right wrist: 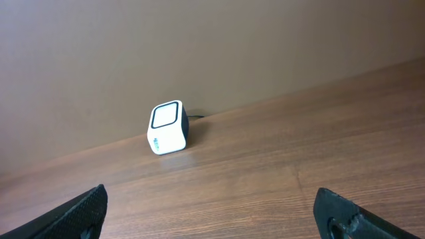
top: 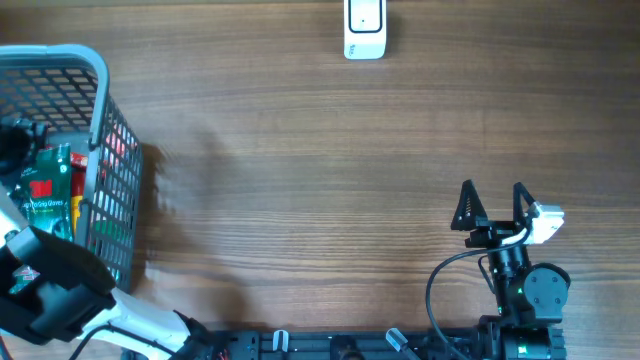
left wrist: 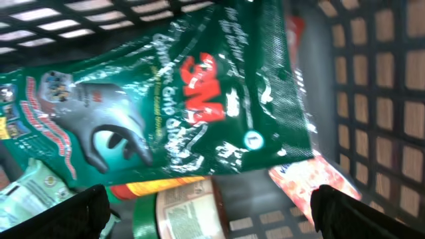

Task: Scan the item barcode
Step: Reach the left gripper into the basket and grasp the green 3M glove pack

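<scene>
L arm: your left gripper (left wrist: 206,202) is down inside the grey mesh basket (top: 100,90), which stands at the left edge of the desk (top: 300,150). Jaws spread wide and gripping nothing. Both tips show at the bottom corners of the left wrist view.

Item: the green 3M pack (left wrist: 179,99) lies on top of the pile in the basket, tilted, glossy face up w/ red logo and a grey glove graphic. It sits just ahead of the jaws, and you can't tell from this view whether either tip touches it. Under it:
- a jar w/ paper label (left wrist: 182,209)
- an orange-red packet (left wrist: 309,182) toward the mesh wall
- a pale green packet (left wrist: 23,189) at lower left

R arm: your right gripper (top: 493,205) is over bare desk at the near right, pointing toward the far edge. Jaws spread — nothing held.

Scanner (right wrist: 167,127): 1 small white block w/ a dark window, upright at the far edge of the desk, cable out the back. It is ahead and left of centre in the right wrist view — well apart from the basket and from both arms.
</scene>
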Action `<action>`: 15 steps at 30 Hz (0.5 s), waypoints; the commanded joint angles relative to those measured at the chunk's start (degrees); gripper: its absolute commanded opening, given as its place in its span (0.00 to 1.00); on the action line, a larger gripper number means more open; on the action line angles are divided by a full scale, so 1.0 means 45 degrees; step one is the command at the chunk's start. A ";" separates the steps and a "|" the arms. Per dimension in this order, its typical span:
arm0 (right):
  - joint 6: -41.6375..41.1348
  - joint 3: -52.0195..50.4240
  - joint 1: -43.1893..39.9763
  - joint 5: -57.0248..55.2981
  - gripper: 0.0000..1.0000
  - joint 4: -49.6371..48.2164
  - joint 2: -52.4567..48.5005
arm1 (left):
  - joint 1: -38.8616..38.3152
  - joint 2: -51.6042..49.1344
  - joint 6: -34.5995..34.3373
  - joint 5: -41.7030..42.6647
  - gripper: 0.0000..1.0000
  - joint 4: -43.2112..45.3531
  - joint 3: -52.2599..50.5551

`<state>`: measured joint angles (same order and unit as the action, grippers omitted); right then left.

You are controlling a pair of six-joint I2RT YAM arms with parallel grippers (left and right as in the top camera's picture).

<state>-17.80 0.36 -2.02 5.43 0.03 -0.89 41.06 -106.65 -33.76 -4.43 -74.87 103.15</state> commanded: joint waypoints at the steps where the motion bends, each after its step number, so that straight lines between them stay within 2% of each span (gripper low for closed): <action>1: -0.0087 -0.0015 0.0078 -0.0223 1.00 -0.0039 0.0136 | 0.0423 0.0005 -0.0233 0.0092 1.00 -0.0049 0.0034; 10: -0.0087 -0.0015 0.0078 -0.0223 0.99 -0.0039 0.0136 | 0.0568 -0.0019 -0.0413 0.0680 1.00 -0.0389 -0.0690; 15: -0.0087 -0.0015 0.0078 -0.0223 1.00 -0.0039 0.0136 | 0.0316 -0.0034 0.1234 0.0437 1.00 -0.0204 -0.0908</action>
<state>-17.82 0.36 -2.02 5.43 0.03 -0.89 43.33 -106.67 -34.00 -2.87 -76.31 100.03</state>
